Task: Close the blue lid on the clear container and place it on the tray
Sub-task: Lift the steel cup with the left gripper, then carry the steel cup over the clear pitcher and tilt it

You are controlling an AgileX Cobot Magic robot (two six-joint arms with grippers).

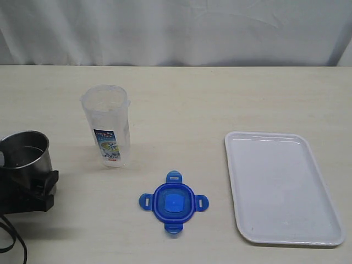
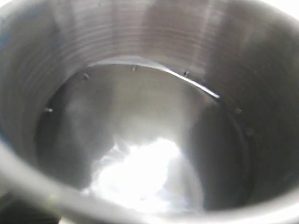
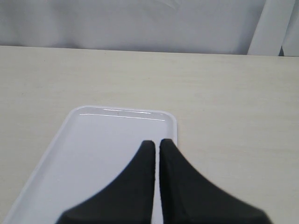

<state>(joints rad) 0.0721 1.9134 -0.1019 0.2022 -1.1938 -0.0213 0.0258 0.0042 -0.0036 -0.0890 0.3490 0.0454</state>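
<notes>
The clear container point(image 1: 108, 125) stands upright and lidless at the left of the table, its blue-and-white label facing the camera. The blue lid point(image 1: 174, 202) lies flat on the table in front of it, all four tabs spread out. The white tray point(image 1: 281, 187) lies at the right with nothing on it. My right gripper point(image 3: 154, 143) hovers shut in front of the tray point(image 3: 93, 149), nothing between its fingers; the exterior view does not show it. My left gripper point(image 1: 34, 190) sits at the far left edge, its black fingers around the base of a grey steel cup point(image 1: 25, 154).
The steel cup's inside point(image 2: 140, 116) fills the left wrist view and hides the fingers there. A black cable point(image 1: 14, 242) loops at the front left corner. A white curtain point(image 1: 176, 30) backs the table.
</notes>
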